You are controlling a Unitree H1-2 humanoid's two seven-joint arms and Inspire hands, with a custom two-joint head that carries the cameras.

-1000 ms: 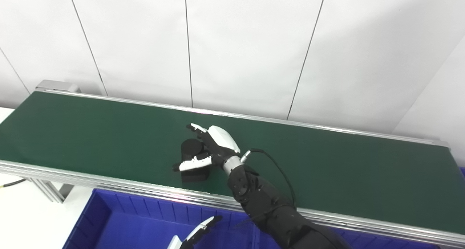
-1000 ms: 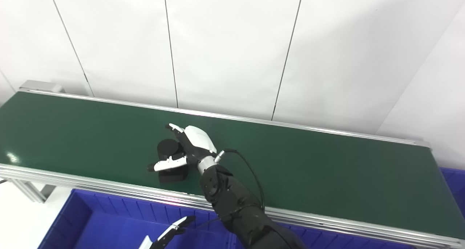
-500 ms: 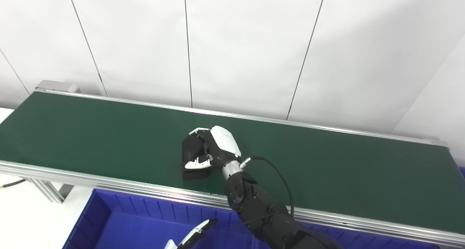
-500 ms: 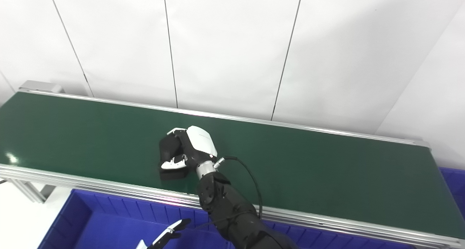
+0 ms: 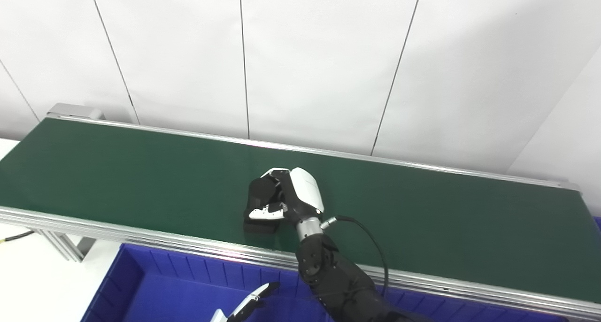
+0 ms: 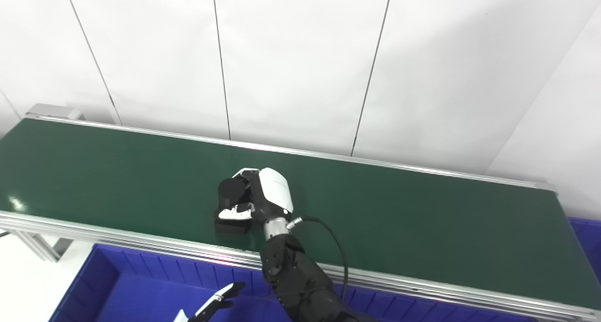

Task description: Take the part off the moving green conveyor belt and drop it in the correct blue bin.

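Observation:
A black part with a round top stands on the green conveyor belt (image 5: 117,172) near its front edge, about the middle of its length. My right hand (image 5: 293,197) is wrapped around the part from the right, thumb in front and fingers curled over the far side, shut on it. The part's base still looks to rest on the belt. Only the fingertips (image 5: 256,297) of my left hand (image 6: 213,304) show at the bottom edge, stretched out over the blue bin (image 5: 155,289).
An aluminium rail (image 5: 141,240) runs along the belt's front edge, between the belt and the blue bin below. A second blue bin (image 6: 582,237) peeks in at the right. A cable (image 5: 371,240) loops from my right wrist. White wall panels stand behind the belt.
My right hand went from open beside the part to closed around it, and hand and part have shifted to the right along the belt. The left fingertips stayed about where they were.

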